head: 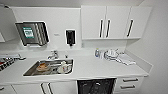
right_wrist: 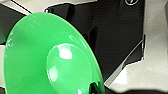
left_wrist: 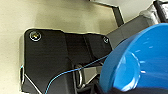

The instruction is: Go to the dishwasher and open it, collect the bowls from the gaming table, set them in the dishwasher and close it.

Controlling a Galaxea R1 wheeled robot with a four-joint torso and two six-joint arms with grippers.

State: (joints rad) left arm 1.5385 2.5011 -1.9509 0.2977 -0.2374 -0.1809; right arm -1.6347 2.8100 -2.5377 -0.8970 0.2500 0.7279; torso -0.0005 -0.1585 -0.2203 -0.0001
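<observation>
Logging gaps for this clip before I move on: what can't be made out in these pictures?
- Dishwasher, head view: cut off by the bottom edge; racks blurred.
- Blue bowl, left wrist view: cut by the picture's edges; the grip on it is hidden.
- Green bowl, right wrist view: it hides what grips it.
- Items in the sink, head view: too blurred to name.

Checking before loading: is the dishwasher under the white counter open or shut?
Open. In the head view, the dishwasher shows a dark interior with racks rather than its front.
</observation>
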